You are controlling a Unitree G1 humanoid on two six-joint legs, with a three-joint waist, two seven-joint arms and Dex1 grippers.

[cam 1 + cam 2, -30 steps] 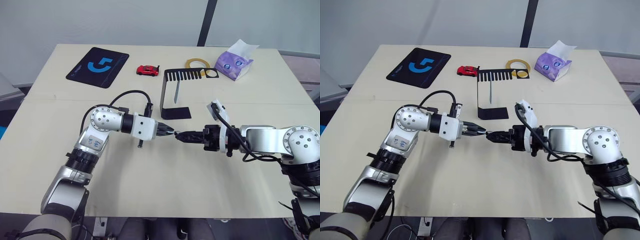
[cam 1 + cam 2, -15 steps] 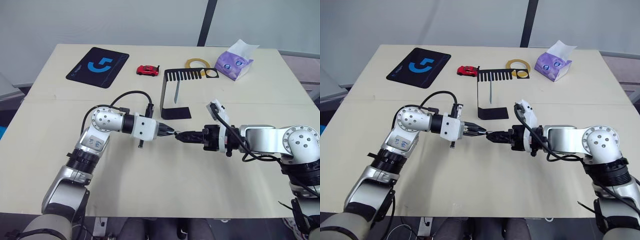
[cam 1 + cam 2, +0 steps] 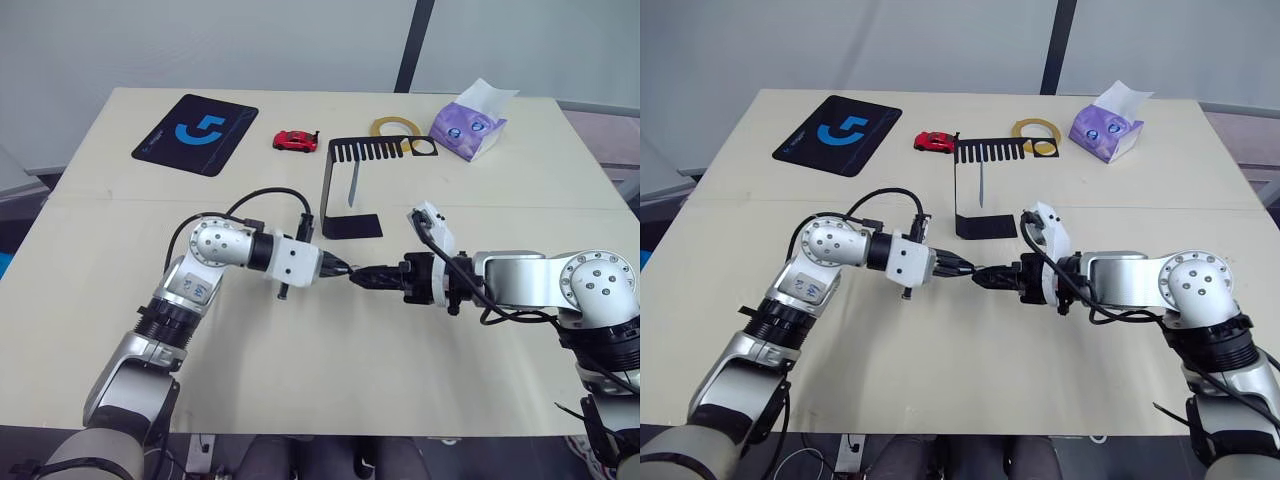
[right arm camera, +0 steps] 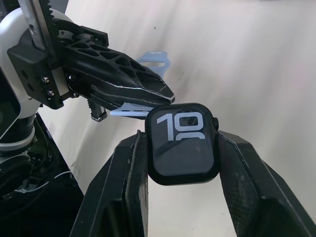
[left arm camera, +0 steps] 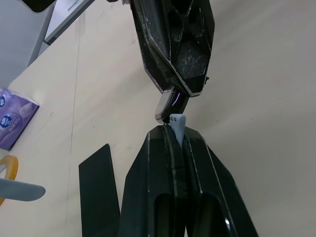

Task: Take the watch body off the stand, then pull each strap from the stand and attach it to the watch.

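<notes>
**Two grippers meet tip to tip over the table**

In the middle of the frame, the left gripper (image 3: 336, 268) and the right gripper (image 3: 365, 276) point at each other, nose to nose, just above the pale table (image 3: 300, 370).

The right gripper's two black fingers are closed around the watch body (image 4: 183, 144). It sits snug between them, one finger on each side. Its dark screen faces up and shows big light numbers.

The left gripper's fingers are pressed together on a pale blue-grey strap (image 5: 178, 124). Only the small end of the strap sticks out past the fingertips. That end is right at the edge of the watch body, touching it or almost touching; I cannot tell which.

Just behind the two grippers, a little higher in the frame, stands the black stand (image 3: 350, 190). A second strap (image 3: 353, 188) hangs down from its comb-like top arm.

Along the top of the frame lie a black mouse pad with a blue logo (image 3: 195, 133), a red toy car (image 3: 295, 140), a roll of yellow tape (image 3: 395, 128) and a purple tissue pack (image 3: 468, 122).
</notes>
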